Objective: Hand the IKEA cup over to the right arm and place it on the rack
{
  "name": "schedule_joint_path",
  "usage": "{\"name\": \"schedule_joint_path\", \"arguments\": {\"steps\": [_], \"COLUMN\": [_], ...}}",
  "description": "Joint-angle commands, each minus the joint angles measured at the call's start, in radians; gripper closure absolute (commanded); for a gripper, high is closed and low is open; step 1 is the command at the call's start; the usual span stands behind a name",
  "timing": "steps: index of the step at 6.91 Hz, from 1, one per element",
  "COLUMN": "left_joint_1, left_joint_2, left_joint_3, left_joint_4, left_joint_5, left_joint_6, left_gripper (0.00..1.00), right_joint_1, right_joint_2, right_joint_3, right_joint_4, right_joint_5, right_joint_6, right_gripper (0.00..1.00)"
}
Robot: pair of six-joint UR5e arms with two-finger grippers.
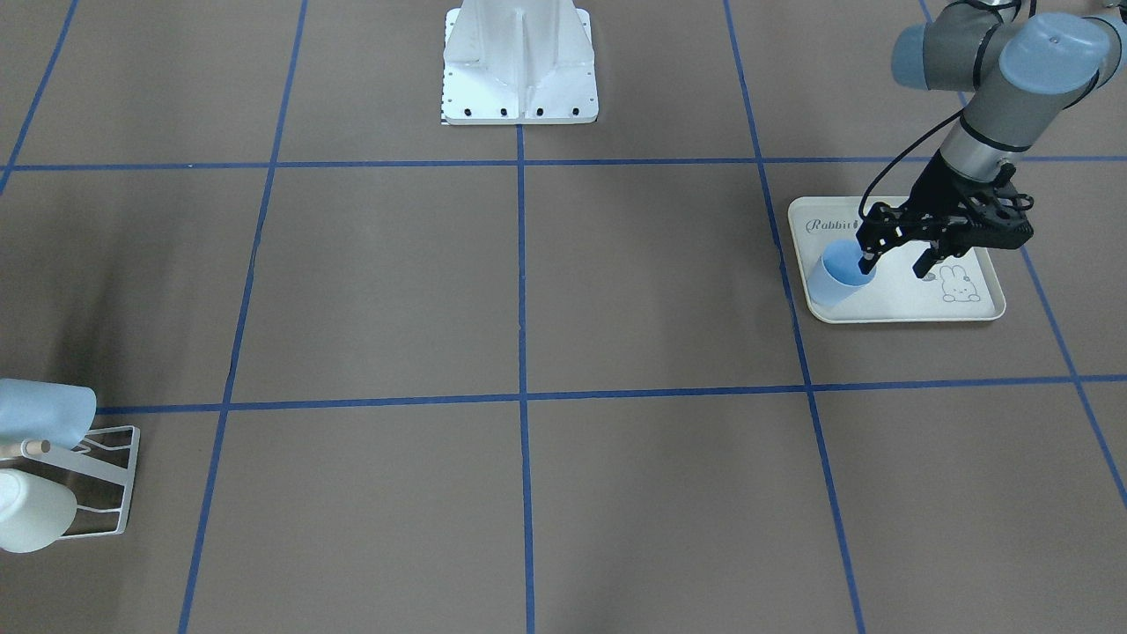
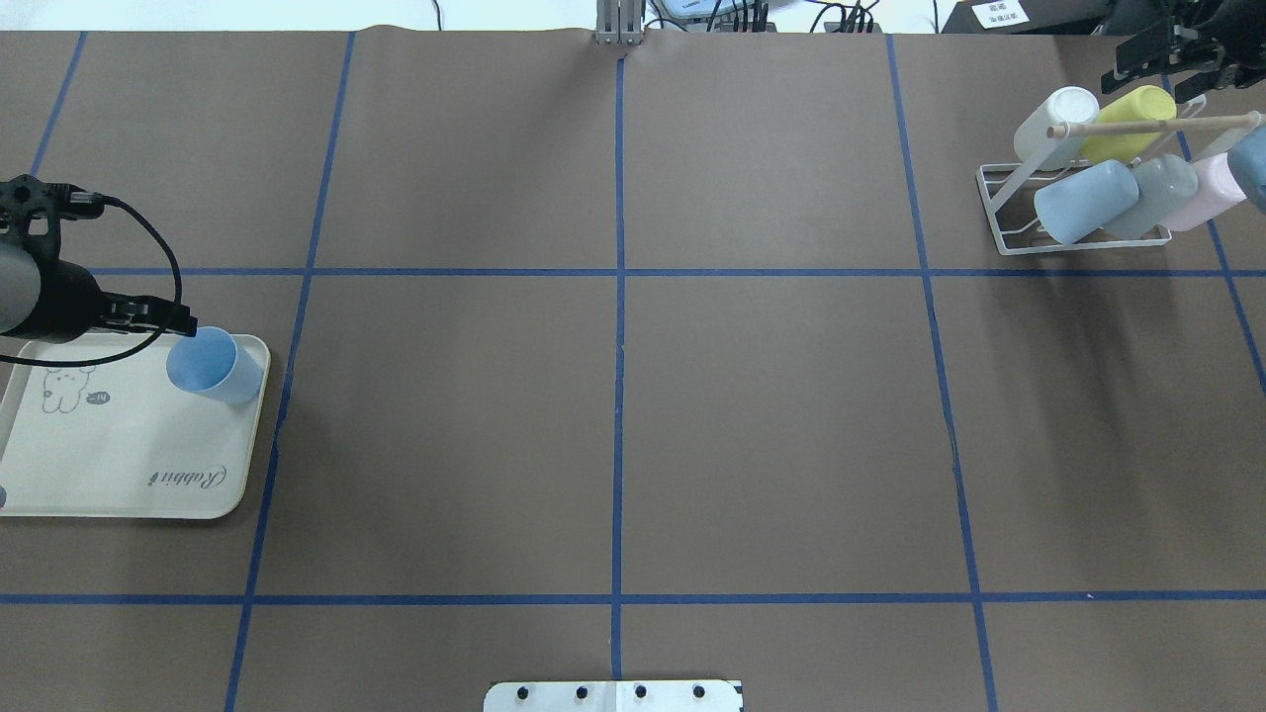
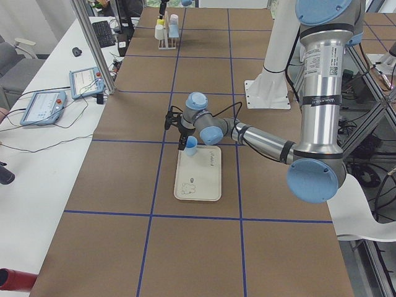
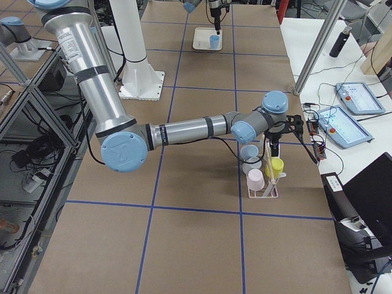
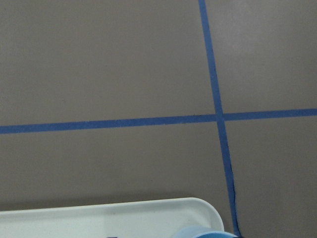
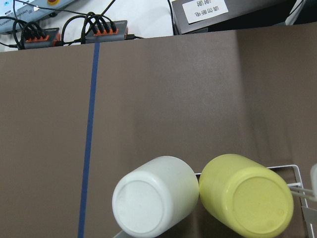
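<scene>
You have 6 pastel plastic cups, 1 white wire rack with a wooden peg, 1 cream rabbit-print tray and 2 grey robot arms.

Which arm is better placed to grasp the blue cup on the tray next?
Left. The left gripper hangs open at the blue cup on the tray; the right gripper is far off by the rack.

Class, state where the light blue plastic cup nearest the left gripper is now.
In the overhead view the light blue plastic cup stands at left, in the far right corner of the cream rabbit-print tray, the open left gripper at its rim.
</scene>
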Motion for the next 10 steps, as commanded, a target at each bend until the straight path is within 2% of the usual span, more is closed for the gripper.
{"name": "schedule_joint_path", "arguments": {"steps": [1, 3, 4, 5, 6, 7, 8, 9, 10], "left_joint_1": [0.028, 0.073, 0.086, 0.087, 0.087, 0.087, 0.087, 0.087, 0.084], "left_joint_2": [-0.005, -0.053, -0.060, -0.062, -0.062, -0.062, -0.064, -0.073, -0.068], "left_joint_3": [0.028, 0.094, 0.114, 0.129, 0.131, 0.131, 0.126, 0.128, 0.122], "left_joint_4": [0.025, 0.025, 0.024, 0.022, 0.025, 0.025, 0.025, 0.027, 0.025], "left_joint_5": [-0.020, -0.020, -0.020, -0.020, -0.020, -0.020, -0.021, -0.023, -0.070], "left_joint_6": [0.000, -0.003, -0.003, -0.002, 0.000, 0.000, -0.002, -0.005, -0.005], "left_gripper": [0.18, 0.19, 0.26, 0.38, 0.62, 0.75, 0.92, 1.00, 1.00], "right_joint_1": [0.001, -0.001, -0.001, -0.001, -0.001, -0.001, -0.001, -0.001, -0.001], "right_joint_2": [-0.012, -0.012, -0.012, -0.012, -0.012, -0.012, -0.012, -0.012, -0.010], "right_joint_3": [0.021, 0.021, 0.023, 0.023, 0.023, 0.023, 0.023, 0.023, 0.023], "right_joint_4": [0.000, 0.000, 0.000, 0.000, 0.000, 0.000, 0.000, 0.000, 0.000], "right_joint_5": [0.000, 0.000, 0.000, 0.000, 0.000, 0.000, 0.000, 0.002, 0.006], "right_joint_6": [0.008, 0.008, 0.008, 0.008, 0.008, 0.008, 0.008, 0.008, 0.008], "right_gripper": [0.00, 0.00, 0.00, 0.00, 0.00, 0.00, 0.00, 0.00, 0.00]}}
